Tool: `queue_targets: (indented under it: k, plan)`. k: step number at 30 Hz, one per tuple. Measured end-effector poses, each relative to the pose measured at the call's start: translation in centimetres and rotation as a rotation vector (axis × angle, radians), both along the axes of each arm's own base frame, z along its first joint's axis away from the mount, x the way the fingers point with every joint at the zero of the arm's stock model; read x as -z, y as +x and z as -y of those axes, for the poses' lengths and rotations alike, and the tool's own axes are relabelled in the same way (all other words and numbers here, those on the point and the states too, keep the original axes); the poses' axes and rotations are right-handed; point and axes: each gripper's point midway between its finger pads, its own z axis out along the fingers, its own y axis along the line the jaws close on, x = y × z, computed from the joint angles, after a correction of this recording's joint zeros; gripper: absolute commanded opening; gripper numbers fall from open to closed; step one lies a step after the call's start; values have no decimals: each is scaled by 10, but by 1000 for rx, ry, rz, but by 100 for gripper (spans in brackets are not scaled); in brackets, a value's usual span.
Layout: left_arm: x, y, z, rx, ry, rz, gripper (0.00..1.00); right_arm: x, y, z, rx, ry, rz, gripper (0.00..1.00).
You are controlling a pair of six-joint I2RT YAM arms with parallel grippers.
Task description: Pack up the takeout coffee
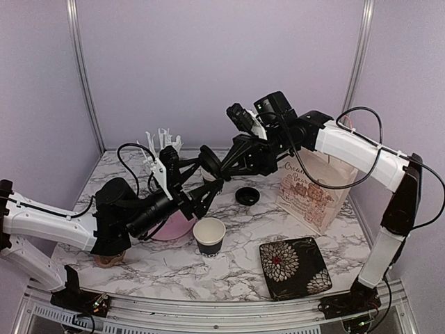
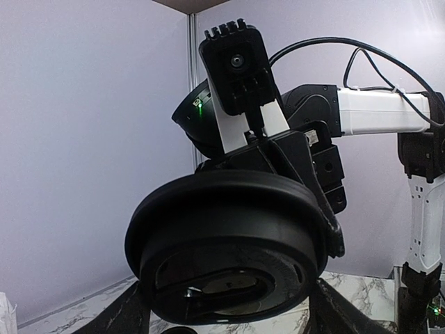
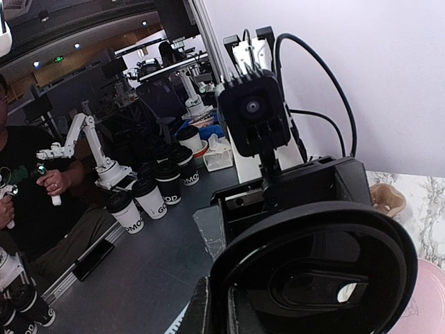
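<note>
Robotics lab: lilac test booth, aluminium posts, neighbouring bench robot arm, operator.

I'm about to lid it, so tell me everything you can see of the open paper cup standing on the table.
The open cup is a small paper cup with black sides, white print low on its wall and a pale inside that looks empty. It has no lid. It stands upright on the marble table, near the front middle, just right of the pink dish and left of the flowered black plate. Whether it touches the dish cannot be told; nothing else touches it.
</note>
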Motion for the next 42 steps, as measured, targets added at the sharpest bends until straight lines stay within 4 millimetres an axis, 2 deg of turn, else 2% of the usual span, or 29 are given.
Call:
queue_targets:
  k: [5, 7, 11, 12, 15, 19, 20, 24, 28, 31, 34, 38, 42]
  plan:
    - [0, 0, 1, -2, -7, -3, 70, 0, -2, 2, 1, 2, 2, 3]
    - [-1, -1, 1, -2, -11, -3, 70, -1, -3, 2, 3, 4, 6, 12]
    - [-1, 1, 0, -10, -18, -13, 69, 0, 0, 3, 30, -10, 20, 40]
    - [-1, 1, -1, -12, -21, -19, 69, 1, 3, 4, 45, -18, 24, 44]
    - [1, 3, -4, -20, -8, -51, 69, 3, 19, 13, 127, -31, 76, 49]
    - [5, 8, -8, -44, 75, -144, 69, 11, 59, 45, 355, -94, 188, 54]
    - [3, 11, -7, -51, 111, -181, 68, 18, 70, 55, 437, -120, 244, 54]
    - [-8, 21, -8, -84, 216, -314, 68, 49, 79, 71, 567, -210, 338, 53]
    - [-7, 23, -11, -100, 337, -477, 68, 103, 91, 73, 614, -333, 334, 52]
    - [10, 22, -8, -98, 456, -604, 69, 144, 99, 75, 630, -428, 307, 52]
    - [41, 19, -6, -89, 585, -721, 69, 168, 105, 74, 635, -484, 300, 51]
    - [85, 22, -13, -120, 764, -863, 68, 190, 103, 64, 614, -530, 304, 51]
    - [108, 24, -24, -145, 877, -950, 68, 204, 98, 52, 593, -552, 328, 50]
